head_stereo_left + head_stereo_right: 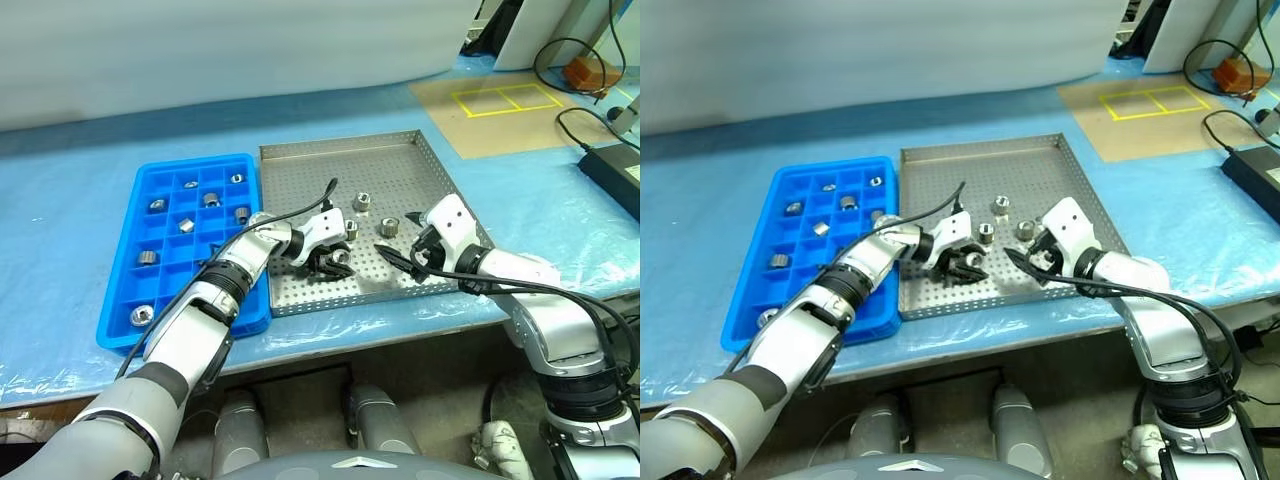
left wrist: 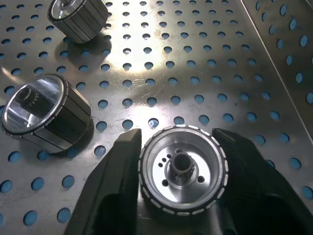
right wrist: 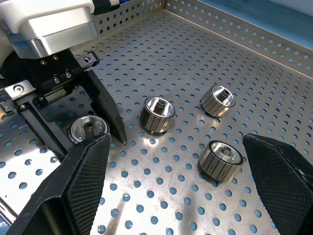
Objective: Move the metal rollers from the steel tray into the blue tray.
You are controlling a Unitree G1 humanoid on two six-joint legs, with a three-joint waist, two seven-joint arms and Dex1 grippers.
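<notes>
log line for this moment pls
left pincer: shut on roller | right pincer: open, hovering | steel tray: three rollers loose

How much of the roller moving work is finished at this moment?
Roughly two thirds. Eight metal rollers already sit in the blue tray. The left pincer is shut on a roller resting on the steel tray. Three loose ones wait there. The right pincer is open, holding nothing.

A: What is hidden on the steel tray [image 1: 400, 160]?
B: Part of one roller [image 3: 88, 129] is covered by the left pincer [image 1: 330, 263], but its lower rim is visible in the left wrist view

A: And in the blue tray [image 1: 120, 300]?
B: Details of the small rollers there cannot be made out
</notes>
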